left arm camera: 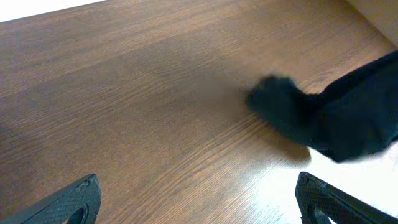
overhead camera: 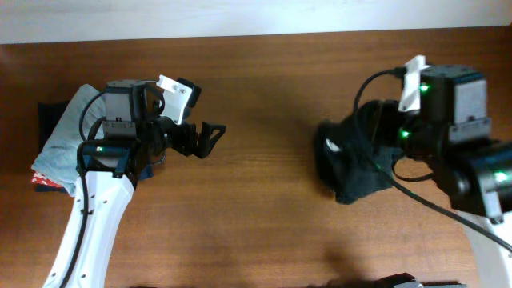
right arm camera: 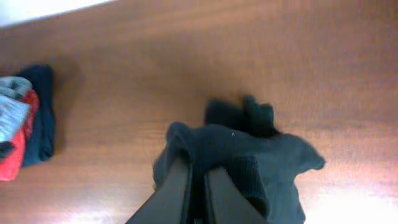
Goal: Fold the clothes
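Black T-shirt (overhead camera: 352, 164) hanging crumpled from my right pincer above the table (overhead camera: 264, 80), well apart from the stack of folded garments (overhead camera: 56, 152), toward the opposite end of the wood from it. My right pincer (right arm camera: 198, 174) is closed narrow on a raised fold of the shirt, its two fingers pressed nearly together with cloth bunched over their tips. I judge that this pinch serves to lift the heap and draw it out flat, since a balled garment cannot be folded. My left pincer (overhead camera: 211, 136) hangs between the stack and the shirt, nearer the stack, jaws wide and holding nothing. It points away from the stack toward the shirt, placed, I would say, to take a second edge once one is exposed. Collar, sleeves and hem cannot be told apart in any view, because the fabric is plain black and folded over itself. My right fingertips are buried in the cloth, so how much fabric they hold is not visible. From overhead, my right arm covers the side of the shirt farthest from the stack, and my left arm covers part of the stack. The left wrist view shows the shirt blurred and cut off at the frame edge.
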### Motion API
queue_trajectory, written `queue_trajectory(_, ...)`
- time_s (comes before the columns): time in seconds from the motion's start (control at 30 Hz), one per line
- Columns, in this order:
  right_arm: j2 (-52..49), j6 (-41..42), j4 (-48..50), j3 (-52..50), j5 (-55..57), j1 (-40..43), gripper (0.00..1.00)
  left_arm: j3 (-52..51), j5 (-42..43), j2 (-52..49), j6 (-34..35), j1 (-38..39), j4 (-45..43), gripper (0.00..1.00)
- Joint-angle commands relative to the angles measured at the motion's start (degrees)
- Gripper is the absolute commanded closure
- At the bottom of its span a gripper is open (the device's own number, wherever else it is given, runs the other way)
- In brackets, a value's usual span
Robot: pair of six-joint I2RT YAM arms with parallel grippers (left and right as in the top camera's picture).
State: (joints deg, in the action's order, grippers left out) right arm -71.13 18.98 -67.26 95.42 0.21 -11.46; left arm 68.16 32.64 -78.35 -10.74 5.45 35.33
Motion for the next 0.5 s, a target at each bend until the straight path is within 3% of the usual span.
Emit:
queue_trajectory(0.0,-0.96,-0.79,0.72,1.42,0.92,-0.26,0.96,1.01,0.85,0.26,-0.9,0.17,-0.15,0.01)
queue_trajectory(0.3,-1.31,1.55,9.01,1.42,1.38,-0.26,0.96,1.01,1.36,4.74,-0.9,0.2,-0.17,0.01)
queue_trajectory(0.47,-2.21,2.97,12.55,1.4,-6.56,-0.52,0.96,1.01,10.27,6.23,-0.92,0.2,-1.73,0.01)
